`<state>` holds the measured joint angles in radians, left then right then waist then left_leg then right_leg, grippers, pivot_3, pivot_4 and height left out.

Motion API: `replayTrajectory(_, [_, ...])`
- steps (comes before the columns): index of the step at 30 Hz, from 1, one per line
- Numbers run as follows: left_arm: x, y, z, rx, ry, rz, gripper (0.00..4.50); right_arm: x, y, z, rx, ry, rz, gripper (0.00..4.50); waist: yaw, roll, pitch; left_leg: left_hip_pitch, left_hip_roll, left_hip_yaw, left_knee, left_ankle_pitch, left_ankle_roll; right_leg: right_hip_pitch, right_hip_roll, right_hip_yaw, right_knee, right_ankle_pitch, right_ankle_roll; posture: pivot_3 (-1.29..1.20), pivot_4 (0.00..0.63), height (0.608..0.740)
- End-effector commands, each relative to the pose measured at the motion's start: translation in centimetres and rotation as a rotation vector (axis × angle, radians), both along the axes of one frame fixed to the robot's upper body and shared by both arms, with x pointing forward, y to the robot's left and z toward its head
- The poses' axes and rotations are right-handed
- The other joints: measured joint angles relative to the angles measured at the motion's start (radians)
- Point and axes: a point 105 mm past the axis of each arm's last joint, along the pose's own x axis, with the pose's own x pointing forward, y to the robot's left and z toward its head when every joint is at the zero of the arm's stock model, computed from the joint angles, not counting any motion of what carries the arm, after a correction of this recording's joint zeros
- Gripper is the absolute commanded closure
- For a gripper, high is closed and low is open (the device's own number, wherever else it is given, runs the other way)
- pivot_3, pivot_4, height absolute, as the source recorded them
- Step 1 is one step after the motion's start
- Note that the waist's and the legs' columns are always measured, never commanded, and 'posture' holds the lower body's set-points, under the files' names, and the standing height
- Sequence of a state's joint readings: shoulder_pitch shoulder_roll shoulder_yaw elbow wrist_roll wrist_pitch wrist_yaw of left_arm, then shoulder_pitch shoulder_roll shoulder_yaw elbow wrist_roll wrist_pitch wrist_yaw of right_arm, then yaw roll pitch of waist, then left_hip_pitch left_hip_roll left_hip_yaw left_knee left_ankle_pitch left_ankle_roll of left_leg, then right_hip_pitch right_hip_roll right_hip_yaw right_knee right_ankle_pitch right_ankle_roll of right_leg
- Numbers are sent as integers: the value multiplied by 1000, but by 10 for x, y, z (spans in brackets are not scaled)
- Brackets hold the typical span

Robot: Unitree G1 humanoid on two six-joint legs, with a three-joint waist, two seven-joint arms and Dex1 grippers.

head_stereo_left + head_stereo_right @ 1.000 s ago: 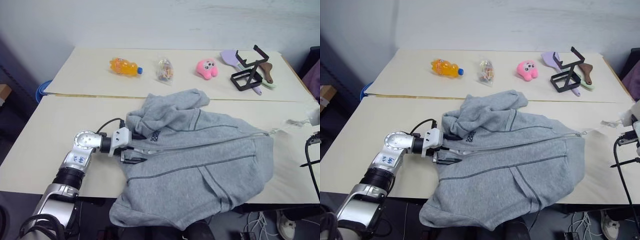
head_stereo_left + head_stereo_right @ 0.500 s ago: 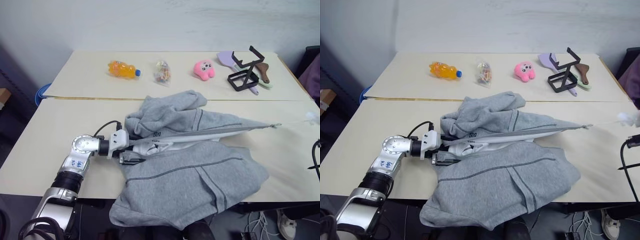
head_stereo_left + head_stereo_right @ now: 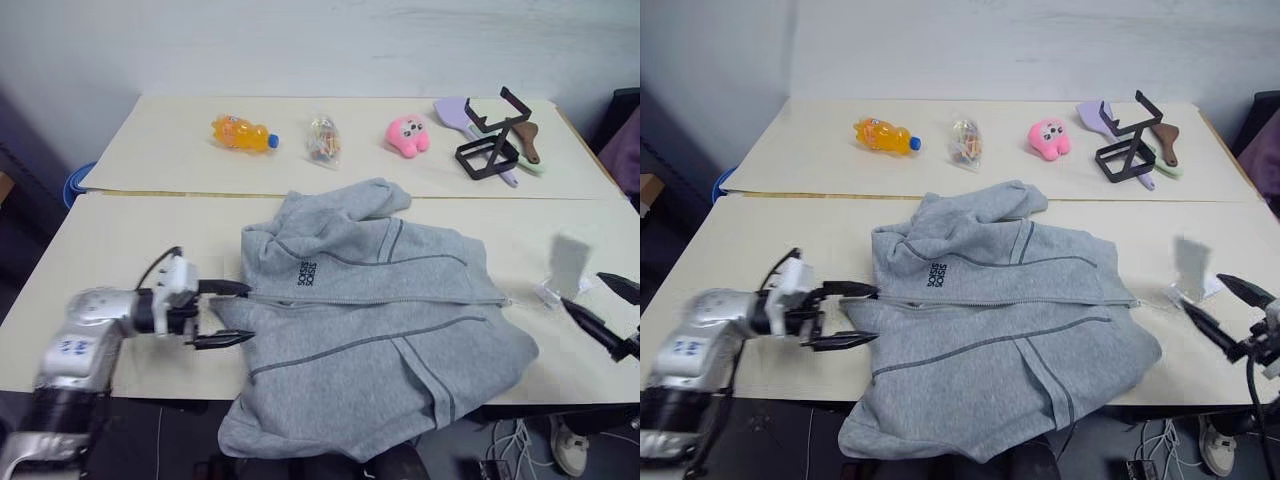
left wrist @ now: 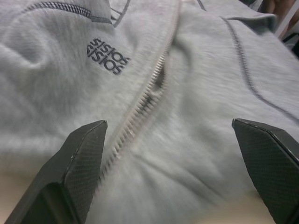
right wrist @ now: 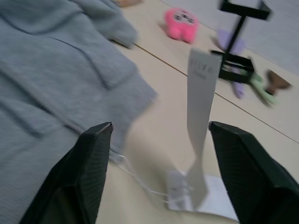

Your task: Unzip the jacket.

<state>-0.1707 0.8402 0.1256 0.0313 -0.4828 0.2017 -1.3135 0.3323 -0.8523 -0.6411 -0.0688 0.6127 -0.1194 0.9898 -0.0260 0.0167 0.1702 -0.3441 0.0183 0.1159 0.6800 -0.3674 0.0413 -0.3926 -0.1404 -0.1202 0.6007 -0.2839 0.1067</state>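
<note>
Two pale tables (image 3: 120,240) meet along a seam across the middle of the head view, and the jacket (image 3: 380,330) lies spread on the near one, filling the centre and lower centre of the frame. Its near side hangs over the near edge at the bottom. A sleeve is bunched at the top, reaching across the seam. Small dark lettering (image 3: 308,273) sits on the chest, left of centre, and the zip (image 4: 140,107) runs across the cloth from left to right; in the left wrist view its teeth look parted a little way near the lettering, though how far it is undone elsewhere I cannot tell.

At the lower left the left gripper (image 3: 228,313) has its two black fingers spread wide, holding nothing, tips just beside the jacket's left edge. At the right edge of the frame the right gripper (image 3: 608,312) is also spread wide and empty. Between its fingers in the right wrist view stands a white tag (image 5: 202,107), blurred, joined by a thin string to the jacket's right end.

Along the far table, from upper left to upper right, lie an orange bottle (image 3: 240,133), a small clear bag (image 3: 322,140), a pink plush toy (image 3: 408,134), and a black wire stand (image 3: 492,145) among brushes (image 3: 532,152).
</note>
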Motion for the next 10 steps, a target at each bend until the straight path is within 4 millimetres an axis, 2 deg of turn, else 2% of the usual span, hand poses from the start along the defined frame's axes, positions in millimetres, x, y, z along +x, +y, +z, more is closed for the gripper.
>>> replayTrajectory(1, [-18,17,-3,99,-78,17,0,-20,52,0,-102,47,290,24,2,0,0,0,0,0,0,-1,-1,0,0,0,0,0,-1,0,150,740])
replayTrajectory(4, [-30,30,-15,144,-91,49,0,-36,78,-19,-171,102,463,24,4,-2,2,0,0,0,-2,-5,-4,-1,-1,0,-1,-1,-1,0,150,740])
replayTrajectory(7, [-38,34,-28,159,-102,96,0,-42,87,-43,-209,126,550,24,17,-6,4,-1,0,0,-1,-6,-4,-2,-1,0,-2,-1,-2,0,150,740])
replayTrajectory(10, [-40,31,-29,150,-143,118,0,-38,86,-49,-204,97,540,24,26,-5,5,-1,0,0,0,-7,-1,-2,-1,0,-2,-1,-2,0,150,740])
